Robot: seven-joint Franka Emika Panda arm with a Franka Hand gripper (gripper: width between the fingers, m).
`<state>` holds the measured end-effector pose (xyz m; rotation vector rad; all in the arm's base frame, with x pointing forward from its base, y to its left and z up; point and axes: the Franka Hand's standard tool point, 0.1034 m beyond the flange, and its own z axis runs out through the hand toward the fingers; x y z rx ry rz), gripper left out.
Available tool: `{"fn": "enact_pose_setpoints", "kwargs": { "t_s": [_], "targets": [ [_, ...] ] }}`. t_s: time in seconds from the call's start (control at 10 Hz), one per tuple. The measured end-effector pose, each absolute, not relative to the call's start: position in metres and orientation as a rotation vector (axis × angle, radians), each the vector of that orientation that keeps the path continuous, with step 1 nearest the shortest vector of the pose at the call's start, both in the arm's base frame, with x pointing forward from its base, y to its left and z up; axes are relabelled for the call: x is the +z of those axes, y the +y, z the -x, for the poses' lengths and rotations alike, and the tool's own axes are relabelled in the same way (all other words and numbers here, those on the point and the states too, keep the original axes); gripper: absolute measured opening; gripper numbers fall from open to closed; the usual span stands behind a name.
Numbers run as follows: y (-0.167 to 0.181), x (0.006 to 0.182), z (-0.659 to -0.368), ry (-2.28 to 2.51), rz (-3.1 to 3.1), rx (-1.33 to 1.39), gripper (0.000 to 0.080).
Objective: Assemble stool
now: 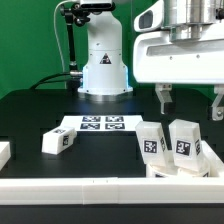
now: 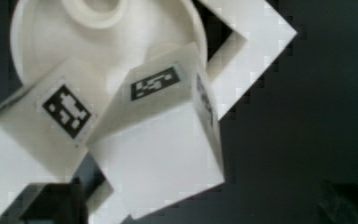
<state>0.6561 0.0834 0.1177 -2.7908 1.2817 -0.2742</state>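
Two white stool legs with tags stand upright close together, one [image 1: 150, 140] beside the other [image 1: 185, 140], on the white seat disc [image 1: 180, 168] at the exterior view's right. A third leg [image 1: 58, 141] lies loose on the black table at the left. My gripper [image 1: 191, 100] hangs above the two standing legs, fingers wide apart and empty. The wrist view looks down on the tagged legs, one [image 2: 66, 105] next to the other [image 2: 155, 83], with the round seat [image 2: 105, 20] behind them. My fingers are hardly visible there.
The marker board [image 1: 100, 124] lies flat mid-table before the robot base [image 1: 103, 70]. A long white rail [image 1: 100, 190] runs along the front edge. Another white piece [image 1: 4, 152] sits at the far left.
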Motion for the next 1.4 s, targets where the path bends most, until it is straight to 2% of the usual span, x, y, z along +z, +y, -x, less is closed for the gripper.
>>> {"fn": "enact_pose_setpoints", "kwargs": {
  "t_s": [0.8,1.1,1.4],
  "targets": [
    [0.085,0.119,-0.661,0.334,3.122,-0.338,0.0649],
    [0.085,0.119,-0.659,0.343,3.12,-0.318,0.0649],
    [0.078,0.121,-0.648,0.366,3.117,-0.029,0.0649]
  ]
}}
